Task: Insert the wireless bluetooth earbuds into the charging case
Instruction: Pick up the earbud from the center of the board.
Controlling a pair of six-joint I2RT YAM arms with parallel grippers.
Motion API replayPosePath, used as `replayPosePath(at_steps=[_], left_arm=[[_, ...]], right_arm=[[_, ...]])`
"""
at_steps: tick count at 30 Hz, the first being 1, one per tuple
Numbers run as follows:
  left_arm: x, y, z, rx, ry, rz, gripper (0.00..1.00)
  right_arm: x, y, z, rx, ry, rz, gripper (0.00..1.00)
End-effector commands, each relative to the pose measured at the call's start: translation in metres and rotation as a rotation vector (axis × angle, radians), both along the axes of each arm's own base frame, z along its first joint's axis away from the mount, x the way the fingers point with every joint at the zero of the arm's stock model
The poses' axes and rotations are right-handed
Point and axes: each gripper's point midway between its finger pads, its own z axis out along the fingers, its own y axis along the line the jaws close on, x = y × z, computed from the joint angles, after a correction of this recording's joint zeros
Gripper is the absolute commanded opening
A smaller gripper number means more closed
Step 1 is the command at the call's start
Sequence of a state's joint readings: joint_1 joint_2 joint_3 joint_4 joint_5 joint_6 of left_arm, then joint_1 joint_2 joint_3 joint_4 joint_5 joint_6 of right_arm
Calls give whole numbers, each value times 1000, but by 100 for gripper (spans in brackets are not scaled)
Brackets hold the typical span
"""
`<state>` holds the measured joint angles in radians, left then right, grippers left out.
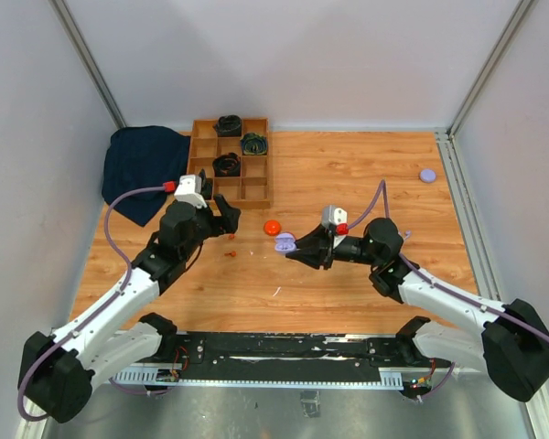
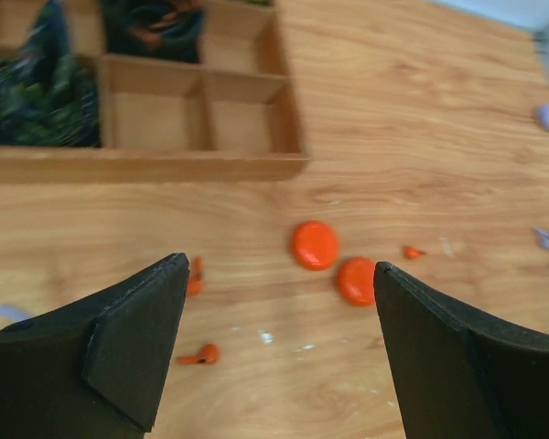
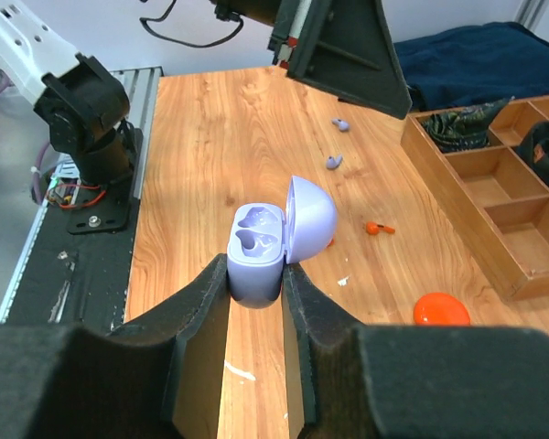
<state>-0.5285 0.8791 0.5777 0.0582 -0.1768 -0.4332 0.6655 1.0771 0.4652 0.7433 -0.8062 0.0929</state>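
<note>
The right gripper [image 3: 254, 271] is clenched on the lilac charging case [image 3: 259, 240]. The case sits upright with its domed lid hinged back over two empty moulded wells. On the bench [image 3: 210, 137] beyond it lie two lilac earbuds [image 3: 334, 162], tiny, pale and short-stemmed. The left gripper [image 2: 279, 274] is released, its fingers wide apart over the wood. Below it, small orange-red earbuds [image 2: 201, 354] lie scattered near two orange discs [image 2: 315, 244], just in front of a wooden divided tray [image 2: 201, 165].

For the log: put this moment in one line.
left fingers: open, near orange earbud | right fingers: shut on case | case: open, empty
</note>
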Motion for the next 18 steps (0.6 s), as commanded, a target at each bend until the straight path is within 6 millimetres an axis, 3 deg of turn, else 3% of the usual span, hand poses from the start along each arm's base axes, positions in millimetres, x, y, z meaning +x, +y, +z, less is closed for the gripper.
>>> replayPosePath(at_steps=[1, 5, 11, 18], left_arm=[[15, 46, -28, 33, 126, 218, 88], [19, 79, -57, 64, 222, 349, 88], [31, 129, -85, 108, 345, 438, 87], [54, 171, -97, 129, 462, 428, 88]], right_arm=[[7, -8, 2, 20, -80, -53, 10], [7, -10, -4, 21, -83, -65, 10], [8, -15, -11, 12, -87, -93, 10], [11, -19, -14, 0, -103, -127, 9]])
